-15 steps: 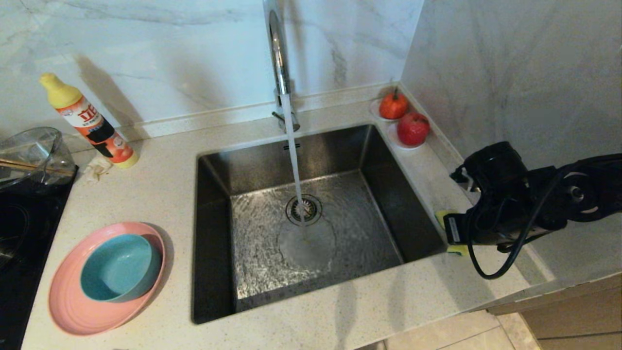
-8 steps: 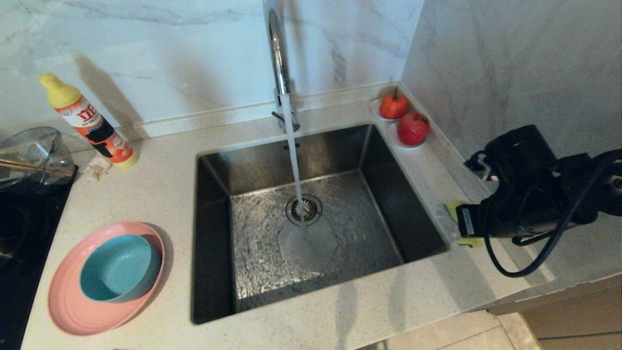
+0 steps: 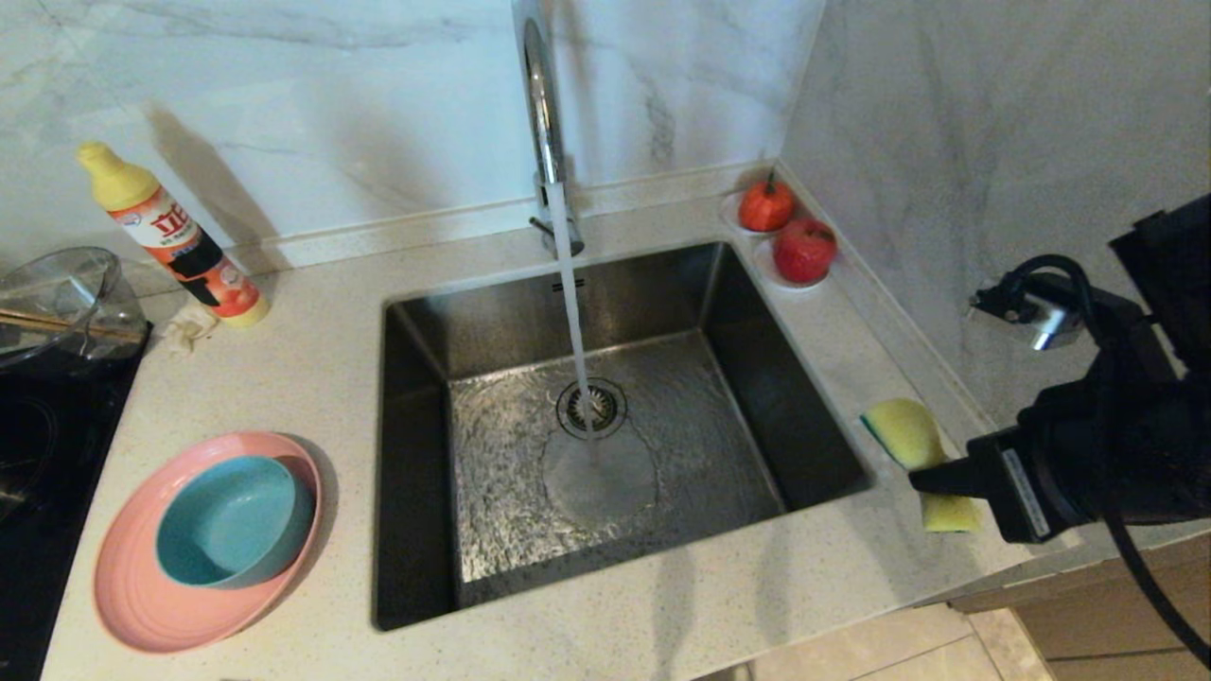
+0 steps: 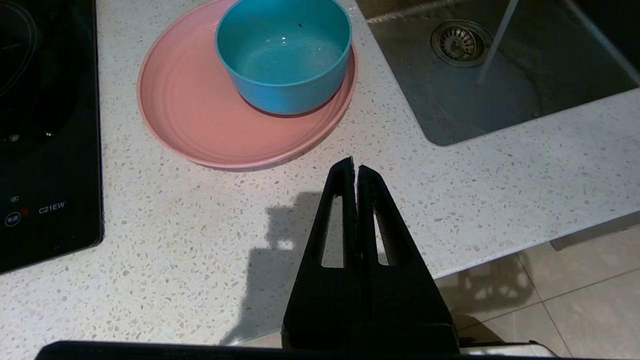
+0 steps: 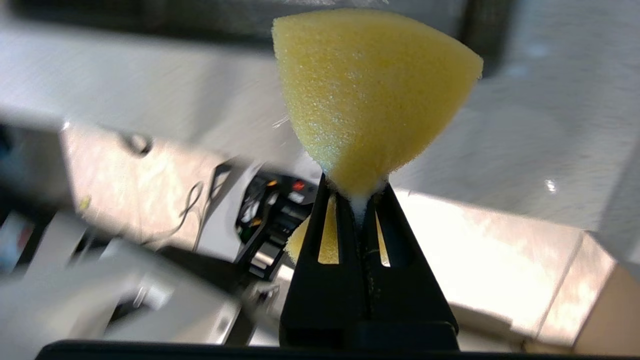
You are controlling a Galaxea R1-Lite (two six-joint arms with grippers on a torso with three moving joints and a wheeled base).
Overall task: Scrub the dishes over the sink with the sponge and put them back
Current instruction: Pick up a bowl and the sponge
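Note:
The pink plate lies on the counter left of the sink, and the teal bowl sits in it. Water runs from the tap onto the drain. At the sink's right rim my right gripper is shut on the pinched waist of the yellow sponge, lifted off the counter; the foam fans out past the gripper. My left gripper hangs shut and empty over the counter's front edge, short of the plate and bowl.
A detergent bottle stands at the back left, with a glass bowl holding chopsticks on the black cooktop. Two red fruits sit on small dishes in the back right corner. A marble wall closes the right side.
My right arm has swung to the right and toward the counter's front edge with the sponge in its grip. More of the sponge shows now. The left arm and the dishes have not moved.

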